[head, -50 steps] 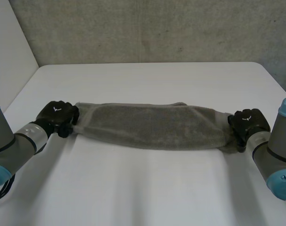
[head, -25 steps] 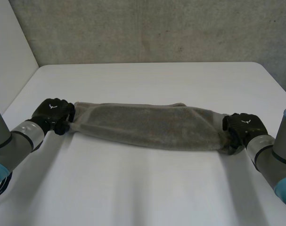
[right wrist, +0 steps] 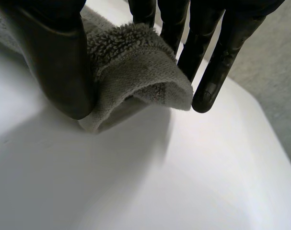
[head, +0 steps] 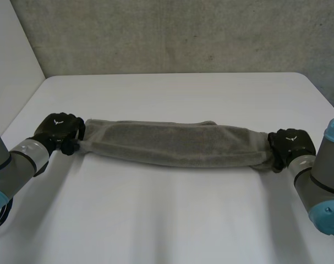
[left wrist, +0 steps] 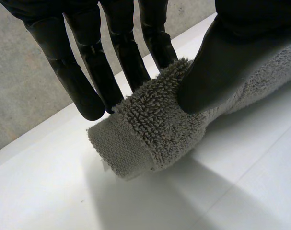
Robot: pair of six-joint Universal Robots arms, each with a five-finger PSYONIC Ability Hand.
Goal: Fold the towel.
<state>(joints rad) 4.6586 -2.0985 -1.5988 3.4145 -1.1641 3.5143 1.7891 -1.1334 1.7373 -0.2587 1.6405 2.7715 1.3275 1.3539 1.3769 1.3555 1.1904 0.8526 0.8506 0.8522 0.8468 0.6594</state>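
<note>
The left hand [head: 59,129] is pinching the left end of the towel [head: 172,144]. In its wrist view the thumb [left wrist: 231,62] is pressing on the looped pile from one side while the straight fingers [left wrist: 75,81] are backing it from the other. The flat-woven hem [left wrist: 121,151] is sticking out just past the fingertips, hanging a little above the counter [head: 172,220]. A small white mark is showing on the back of this hand, too small to read.

From that hand the towel is stretching across as a long, narrow grey band, doubled lengthwise and running low over the counter to the other hand. Whether its middle is touching the surface cannot be told.

The right hand [head: 290,144] is gripping the opposite end in the same way. Its thumb [right wrist: 59,57] is clamping the pile against straight fingers [right wrist: 222,62], and the hem there is curling out beyond the fingertips, with a short reddish stitch showing on its edge. The back of this hand is carrying the same small white mark, also unreadable.
</note>
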